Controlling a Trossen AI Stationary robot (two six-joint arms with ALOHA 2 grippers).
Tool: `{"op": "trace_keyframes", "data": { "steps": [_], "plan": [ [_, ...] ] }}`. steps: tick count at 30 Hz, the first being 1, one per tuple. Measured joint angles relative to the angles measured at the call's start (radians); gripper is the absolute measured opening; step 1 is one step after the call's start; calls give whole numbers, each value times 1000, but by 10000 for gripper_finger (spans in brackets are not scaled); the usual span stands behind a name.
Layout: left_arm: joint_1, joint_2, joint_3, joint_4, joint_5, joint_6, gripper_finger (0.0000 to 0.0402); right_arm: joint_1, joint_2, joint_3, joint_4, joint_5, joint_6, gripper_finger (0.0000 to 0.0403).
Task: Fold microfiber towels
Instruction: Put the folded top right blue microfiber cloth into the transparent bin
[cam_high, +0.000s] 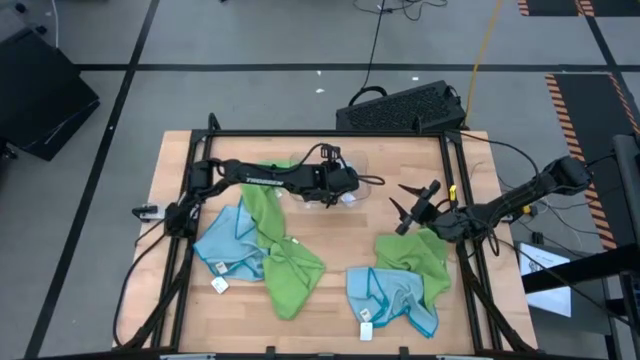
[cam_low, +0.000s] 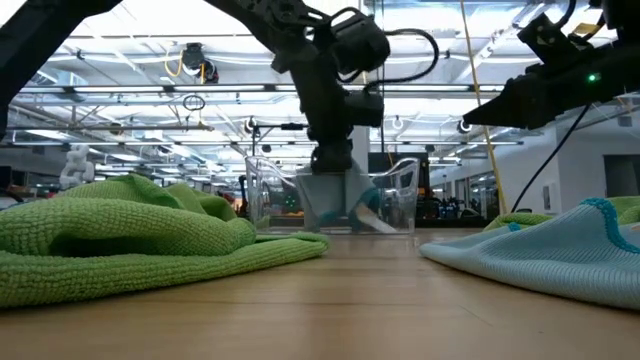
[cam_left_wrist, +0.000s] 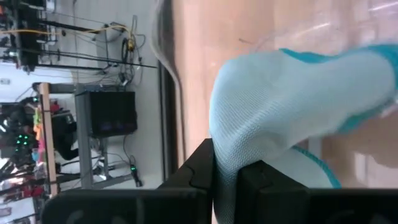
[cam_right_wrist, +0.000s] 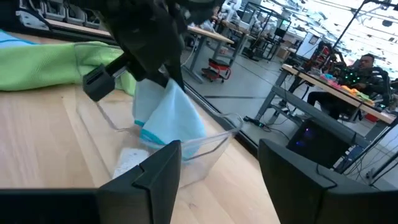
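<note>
L gripper (cam_right_wrist: 163, 78) w/ blue towel (cam_right_wrist: 169, 115) over clear tray (cam_right_wrist: 205, 146), green towel (cam_right_wrist: 43, 65) to the left.

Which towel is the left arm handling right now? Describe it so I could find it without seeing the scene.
Find the clear plastic tray at the far middle of the table. Over it the left gripper pinches a light blue towel with a darker teal edge. It is the only towel in the tray; the others lie on the wood nearer the front.

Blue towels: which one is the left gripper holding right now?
The folded light blue towel pinched in the left gripper over the clear tray. The other two blue towels lie loose on the table, untouched.
</note>
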Motion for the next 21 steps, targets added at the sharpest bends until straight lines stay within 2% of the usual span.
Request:
{"op": "trace_keyframes", "data": {
  "steps": [7,16,21],
  "plan": [
    [-4,-1,0,-16,83,-3,43,1,0,0,4,-22,2,206],
    [-6,-2,1,-22,75,-3,121,0,0,0,5,-22,0,206],
    [-6,-3,4,-29,74,-45,143,0,0,0,5,-22,0,206]
  ]
}}
